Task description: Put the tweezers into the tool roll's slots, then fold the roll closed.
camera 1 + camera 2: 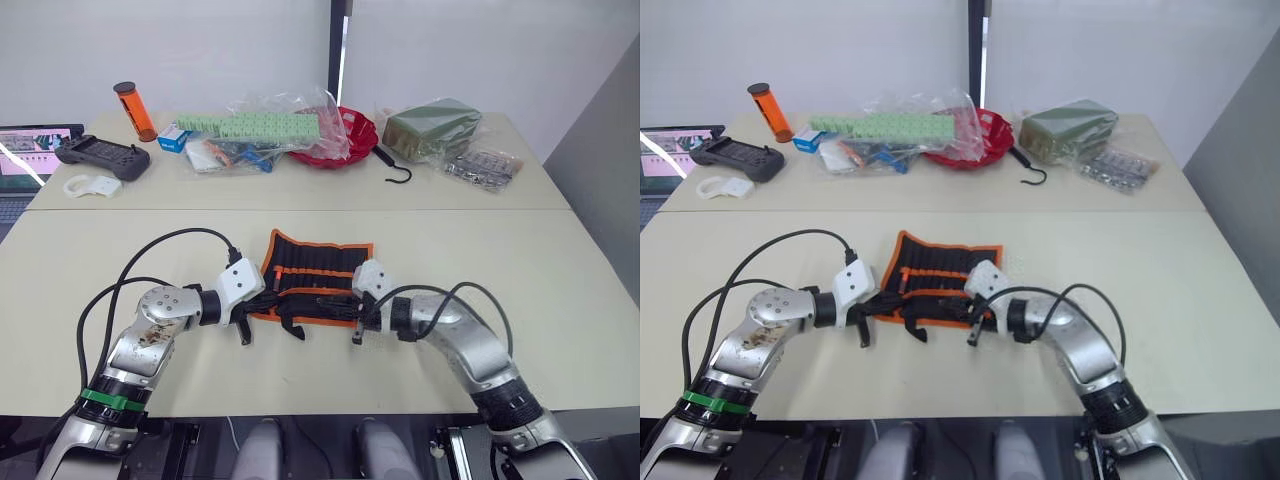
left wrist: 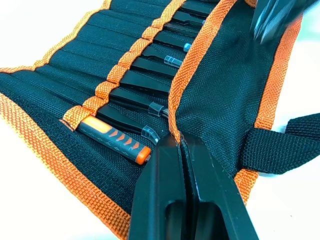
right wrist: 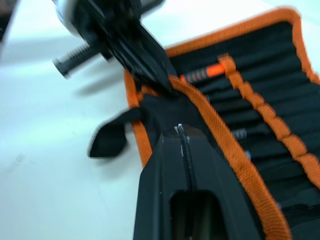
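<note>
The tool roll [image 1: 318, 262] lies spread open on the near table, black with orange trim. Its near flap [image 2: 225, 85] is lifted and partly turned over the slots [image 2: 107, 87]. Several black tweezers [image 2: 150, 82] sit in those slots with their capped tips showing, beside an orange-handled tool [image 2: 115, 140]. My left gripper [image 2: 179, 145] is shut on the flap's orange edge at the roll's near left. My right gripper [image 3: 181, 131] is shut and empty just over the same flap further right, close to the left gripper [image 3: 145, 60]. The black strap [image 1: 291, 326] trails off the roll's near edge onto the table.
On the far table stand a red bowl [image 1: 352, 135], a black hook [image 1: 396, 172], a bagged green box [image 1: 430, 125], bagged green blocks [image 1: 262, 126], an orange cylinder [image 1: 134, 111], a black controller [image 1: 101, 155] and a laptop [image 1: 28, 152].
</note>
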